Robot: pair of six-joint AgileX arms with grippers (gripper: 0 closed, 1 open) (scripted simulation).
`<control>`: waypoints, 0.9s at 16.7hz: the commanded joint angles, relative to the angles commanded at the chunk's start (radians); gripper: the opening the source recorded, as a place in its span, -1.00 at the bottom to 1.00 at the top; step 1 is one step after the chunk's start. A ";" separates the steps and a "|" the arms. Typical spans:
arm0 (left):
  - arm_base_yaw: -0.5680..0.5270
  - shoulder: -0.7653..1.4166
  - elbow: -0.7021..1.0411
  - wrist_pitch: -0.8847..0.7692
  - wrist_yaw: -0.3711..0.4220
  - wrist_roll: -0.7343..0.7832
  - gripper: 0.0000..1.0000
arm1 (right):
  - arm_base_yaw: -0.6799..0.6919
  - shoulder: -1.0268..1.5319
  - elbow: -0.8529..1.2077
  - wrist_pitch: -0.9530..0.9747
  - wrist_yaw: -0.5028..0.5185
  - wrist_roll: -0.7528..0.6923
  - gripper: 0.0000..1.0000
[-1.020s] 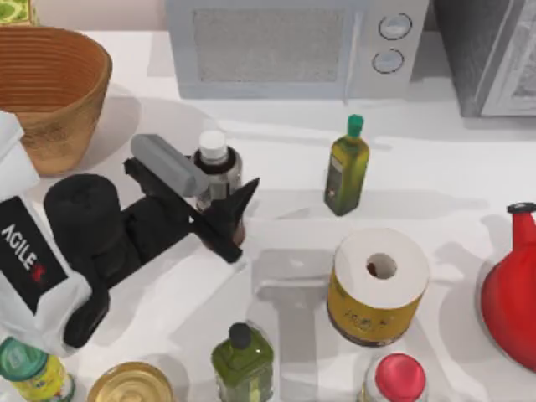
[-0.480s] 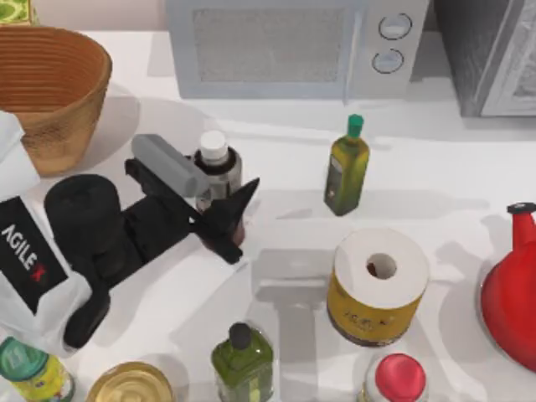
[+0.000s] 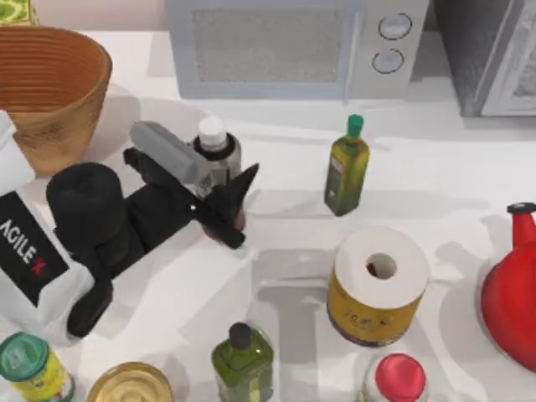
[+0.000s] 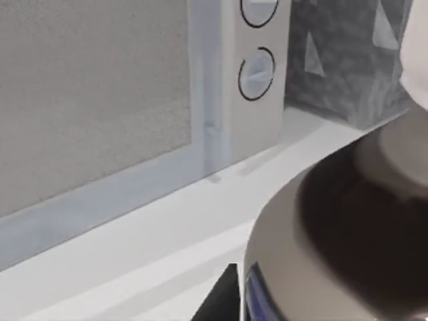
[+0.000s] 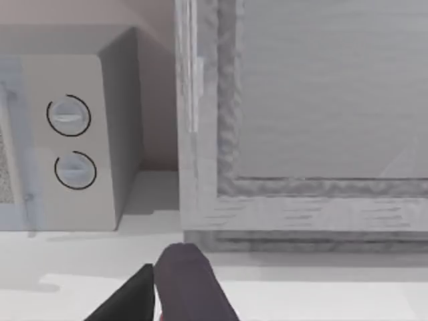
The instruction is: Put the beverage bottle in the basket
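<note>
Left gripper (image 3: 219,194) is clamping both fingers around the beverage bottle (image 3: 215,164) mid-table, left of the olive-green bottle (image 3: 346,167); grasp step looks done. Next move is calling for a lift and carry back-left over the basket (image 3: 50,88) rim.

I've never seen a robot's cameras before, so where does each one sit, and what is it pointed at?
Top view: above the table, looking down; the left arm's hand is around the beverage bottle.
Left wrist view: on the left arm, close behind the bottle, facing the microwave.
Right wrist view: on the right arm, facing the microwave's knobs; a dark finger shows.
All three share the microwave.
</note>
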 joint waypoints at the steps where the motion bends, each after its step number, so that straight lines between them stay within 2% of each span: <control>1: 0.001 -0.022 0.030 -0.034 -0.027 -0.010 -1.00 | 0.000 0.000 0.000 0.000 0.000 0.000 1.00; 5: 0.036 -0.162 0.201 -0.271 -0.163 -0.051 -1.00 | 0.000 0.000 0.000 0.000 0.000 0.000 1.00; 9: 0.164 -0.350 0.386 -0.649 -0.279 -0.068 -1.00 | 0.000 0.000 0.000 0.000 0.000 0.000 1.00; 12: 0.301 -0.480 0.480 -0.912 -0.313 -0.057 -1.00 | 0.000 0.000 0.000 0.000 0.000 0.000 1.00; 15: 0.426 -0.574 0.526 -1.085 -0.309 -0.039 -1.00 | 0.000 0.000 0.000 0.000 0.000 0.000 1.00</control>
